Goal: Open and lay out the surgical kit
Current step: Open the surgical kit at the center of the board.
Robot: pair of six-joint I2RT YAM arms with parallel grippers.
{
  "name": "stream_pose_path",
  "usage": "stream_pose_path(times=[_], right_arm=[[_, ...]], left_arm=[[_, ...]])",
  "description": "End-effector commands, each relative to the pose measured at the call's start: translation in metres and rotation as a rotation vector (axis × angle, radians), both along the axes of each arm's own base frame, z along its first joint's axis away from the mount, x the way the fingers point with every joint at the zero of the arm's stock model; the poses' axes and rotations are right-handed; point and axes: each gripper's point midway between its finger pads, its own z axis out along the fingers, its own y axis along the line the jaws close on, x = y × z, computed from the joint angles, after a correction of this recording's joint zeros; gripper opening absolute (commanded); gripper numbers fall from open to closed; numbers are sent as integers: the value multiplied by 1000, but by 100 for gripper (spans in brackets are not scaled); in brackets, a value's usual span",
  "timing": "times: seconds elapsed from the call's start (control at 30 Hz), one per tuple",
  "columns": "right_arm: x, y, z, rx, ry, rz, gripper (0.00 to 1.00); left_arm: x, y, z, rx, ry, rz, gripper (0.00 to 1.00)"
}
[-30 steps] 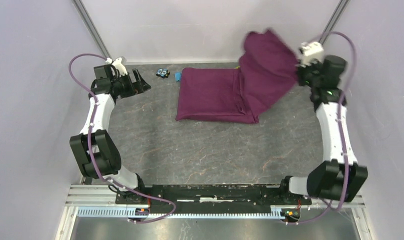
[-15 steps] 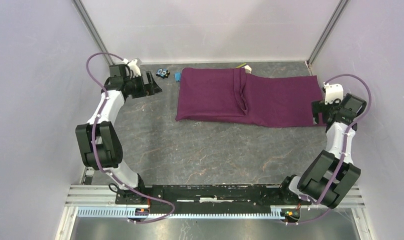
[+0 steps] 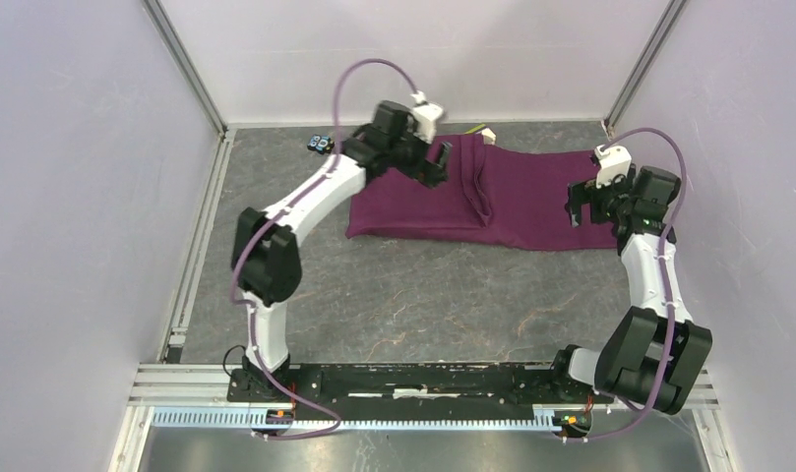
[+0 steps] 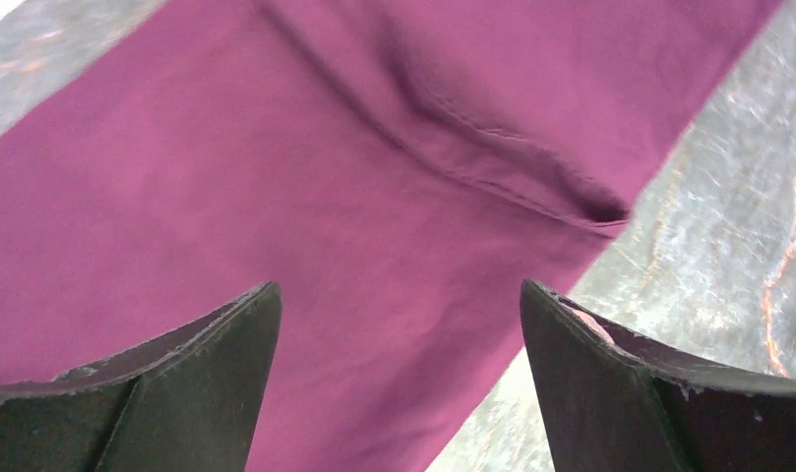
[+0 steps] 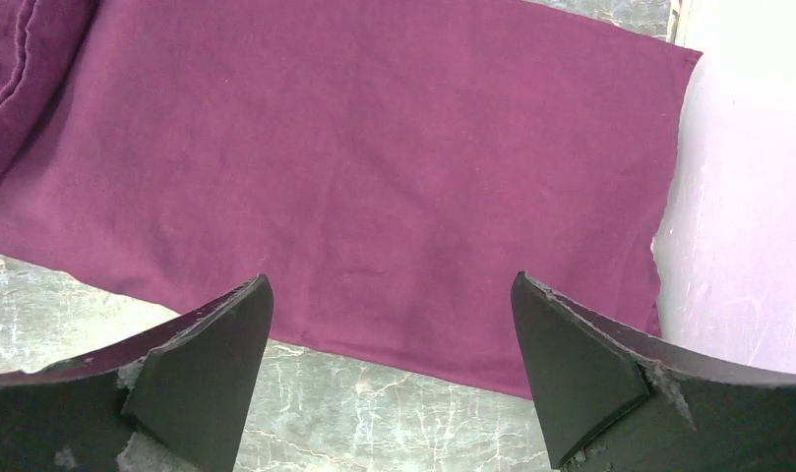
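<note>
The surgical kit shows only as a large dark purple cloth point(image 3: 531, 202) lying across the back of the table. Its left part is a folded bundle with a raised fold edge point(image 3: 477, 187), and its right part is spread flat in one layer. My left gripper point(image 3: 439, 169) hovers open over the bundle, with the purple cloth point(image 4: 275, 177) and the fold's seam point(image 4: 512, 182) below its empty jaws point(image 4: 398, 324). My right gripper point(image 3: 582, 208) hangs open over the flat right flap point(image 5: 374, 167) near its front edge, holding nothing point(image 5: 392, 315).
Small dark and blue items point(image 3: 321, 144) lie at the back left by the wall. A yellow-green and white piece point(image 3: 482, 130) peeks out behind the cloth. The right wall point(image 5: 748, 197) stands close to the cloth's end. Bare grey tabletop point(image 3: 423, 295) lies in front.
The right gripper swung the lifted flap down to the right, let it go and opened; the flap now lies flat. The left arm swung from the back left corner to over the bundle.
</note>
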Motion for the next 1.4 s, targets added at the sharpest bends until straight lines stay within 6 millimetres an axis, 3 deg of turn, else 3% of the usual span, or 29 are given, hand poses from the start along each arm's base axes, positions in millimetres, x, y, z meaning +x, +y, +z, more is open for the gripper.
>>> stream_pose_path(times=[0.0, 0.13, 0.37, 0.63, 0.97, 1.13, 1.37], right_arm=[[-7, 9, 9, 45, -20, 15, 98], [-19, 12, 7, 39, -30, 1, 98], [-28, 14, 1, 43, -28, -3, 98], [-29, 16, -6, 58, -12, 9, 98], [-31, 19, -14, 74, 9, 22, 98], [-32, 20, -16, 81, 17, 29, 98], [-32, 20, -17, 86, 21, 32, 98]], left_arm=[[-23, -57, -18, 113, -25, -146, 96], [-45, -101, -42, 144, -5, -170, 98], [-53, -133, -77, 154, 56, -115, 98], [-63, -149, -96, 121, 132, -130, 88], [-66, -164, -83, 66, 149, -165, 70], [-62, -164, -90, 87, 136, -166, 61], [-63, -168, -94, 85, 144, -195, 37]])
